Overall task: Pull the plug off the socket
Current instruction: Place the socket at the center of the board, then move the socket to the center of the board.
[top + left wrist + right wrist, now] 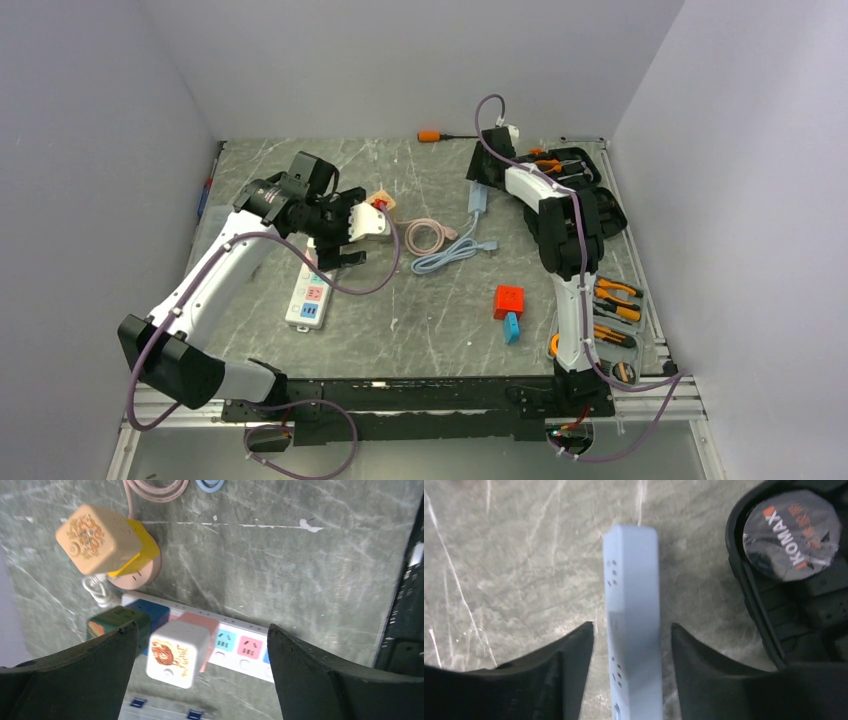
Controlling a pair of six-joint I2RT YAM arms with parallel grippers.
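Left gripper (202, 630): jaws at full spread, holding nothing. Its dark fingers fill the lower corners of the left wrist view and point down at the table (310, 570).

Plug (177, 652): white cube with a lion print, lower centre of that view, between the fingers and touching neither. It is tilted over the socket; whether its pins are seated cannot be told.

Socket (240, 647): white strip with pastel outlets, running across the lower part of the left wrist view. In the top view it lies left of centre, its far end under the left wrist. A dark cube (122, 622) stands on it just left of the plug.

Handling, judged: the plug looks light, rigid and smooth, likely slippery at its rounded corners. Take it on two opposite flat sides, low on the body, and draw straight off the outlet face. The socket looks light too and may lift with it.

Left arm: runs from lower left up toward centre in the top view, wrist bent over the socket.

Right gripper (631, 626): part open, with a gap either side of a pale blue bar (631, 570), gripping nothing.

Right arm: reaches to upper right of centre in the top view, beside a black case (774, 610).

Nearby: beige cube (95, 537) on a pink disc (142, 577), upper left of the left wrist view.
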